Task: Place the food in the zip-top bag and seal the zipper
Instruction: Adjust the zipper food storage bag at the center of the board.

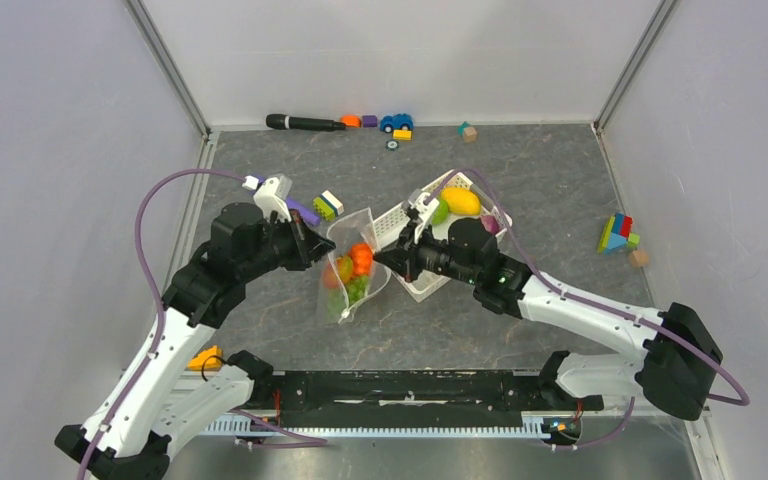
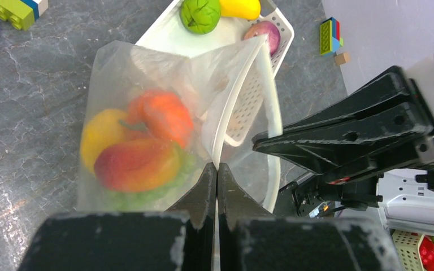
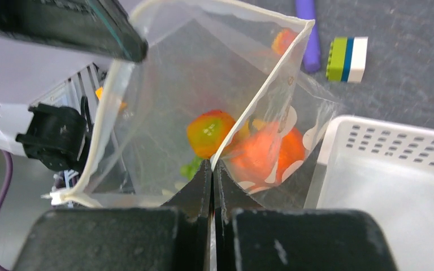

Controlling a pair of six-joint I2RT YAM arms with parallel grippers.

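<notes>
Top external: zip-top bag (image 1: 352, 232) pinched between left gripper (image 1: 322, 250), right gripper (image 1: 380, 258).

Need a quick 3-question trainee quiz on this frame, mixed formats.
1. True or false: the left end effector and the right end effector are both shut on the rim of the zip-top bag.
2. Which food lies in the white basket? A) purple onion B) orange pumpkin C) green grapes
3. Fill in: the bag's zipper is ____ (sealed/open).
Key: 1 true; 2 A; 3 open.
</notes>
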